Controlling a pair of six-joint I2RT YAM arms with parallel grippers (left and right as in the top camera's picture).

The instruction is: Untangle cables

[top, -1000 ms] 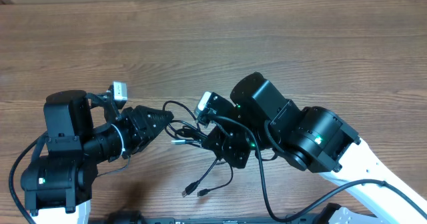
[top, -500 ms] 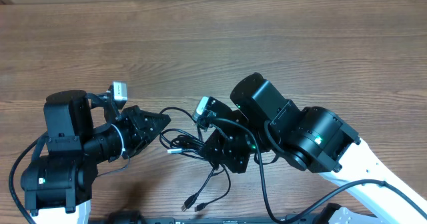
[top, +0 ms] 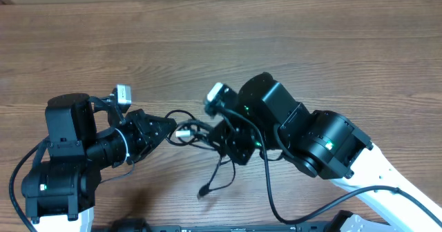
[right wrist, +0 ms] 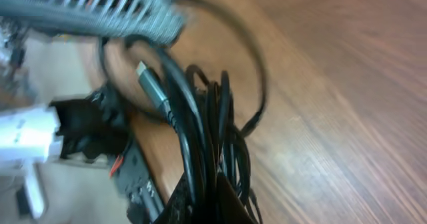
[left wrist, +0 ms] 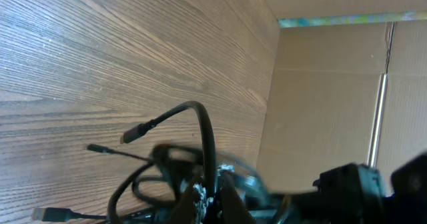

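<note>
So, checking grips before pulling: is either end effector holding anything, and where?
Both hold the cables: the left end effector pinches a strand at the tangle's left edge, the right end effector its bunched middle.

The left arm (top: 69,149) and the right arm (top: 304,132) are built of black, rounded housings, each marked by a small green light (top: 329,146). A white link (top: 376,180) and a thick black wire (top: 268,190) are seen on the right arm. The left gripper (top: 171,127) is tipped with black, tapered fingers.
</note>
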